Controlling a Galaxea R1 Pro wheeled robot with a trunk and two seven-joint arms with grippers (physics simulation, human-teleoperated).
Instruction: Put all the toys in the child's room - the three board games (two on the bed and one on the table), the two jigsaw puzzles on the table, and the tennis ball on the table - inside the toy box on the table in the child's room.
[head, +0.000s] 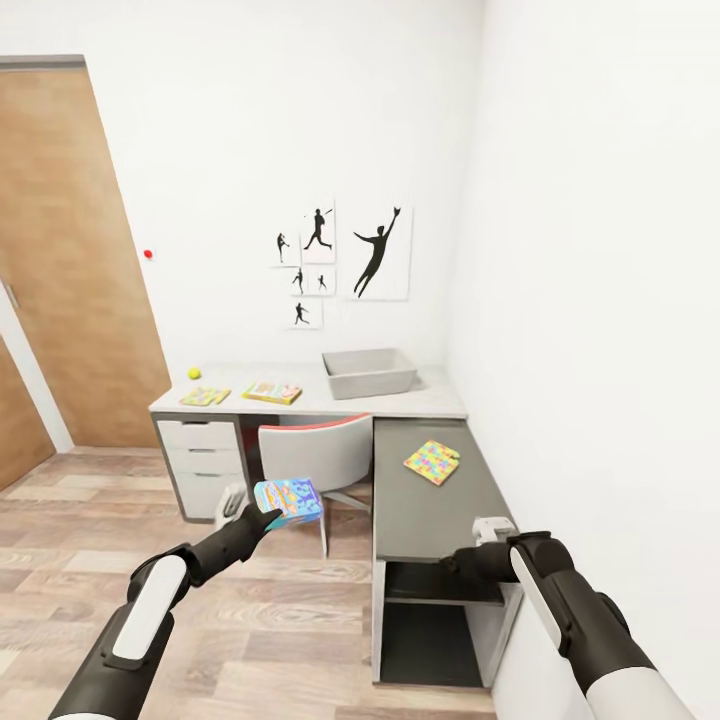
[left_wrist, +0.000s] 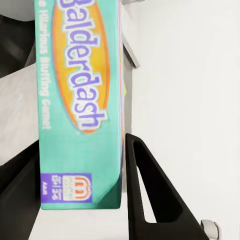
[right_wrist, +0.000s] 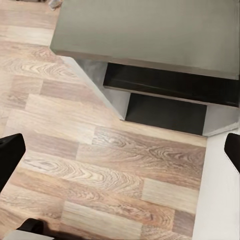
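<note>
While left end effector (head: 262, 516) grips board game (head: 289, 499), red chair (head: 316, 452) fronts table (head: 440, 402).

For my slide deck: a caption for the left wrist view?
Left gripper clamps the teal Balderdash board game box between its dark jaws.

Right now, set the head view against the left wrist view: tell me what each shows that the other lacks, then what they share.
Head view alone: the toy box on the table, the tennis ball, two flat toys beside it, a jigsaw puzzle on the lower cabinet, and the right gripper.

Left wrist view alone: the printed title "Balderdash".

Both: the left gripper clamped on the board game.
</note>
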